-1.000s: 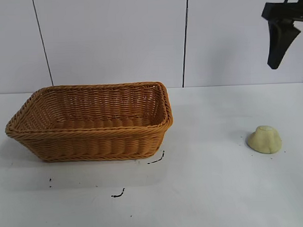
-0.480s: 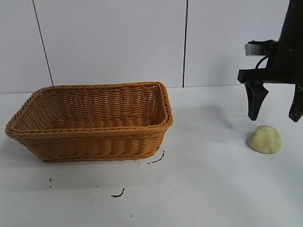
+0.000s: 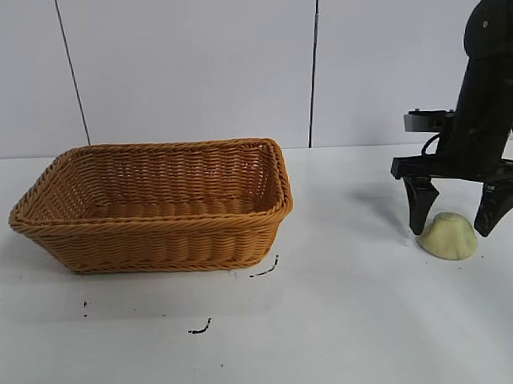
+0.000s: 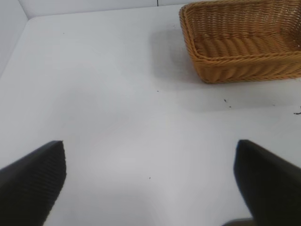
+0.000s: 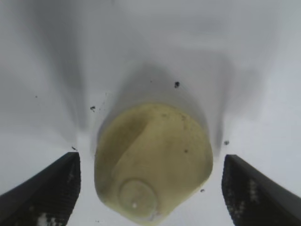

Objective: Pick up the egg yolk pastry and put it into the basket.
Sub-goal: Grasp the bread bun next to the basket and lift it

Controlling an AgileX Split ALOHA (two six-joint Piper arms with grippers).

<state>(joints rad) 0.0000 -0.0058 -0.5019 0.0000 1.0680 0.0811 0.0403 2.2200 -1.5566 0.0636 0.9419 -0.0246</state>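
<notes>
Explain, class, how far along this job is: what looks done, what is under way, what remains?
Done: the right gripper is down at the small pale yellow dome-shaped pastry, fingers open either side of it. Under way: no grip yet; the pastry sits on the white table. Left: close, lift, carry to the empty orange-brown woven wicker basket. The left gripper hovers open elsewhere.

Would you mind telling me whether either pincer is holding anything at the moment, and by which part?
Nothing is held. The right pincer stands open astride the egg yolk pastry, with table showing between each finger and the pastry. The left pincer is open over bare table.
</notes>
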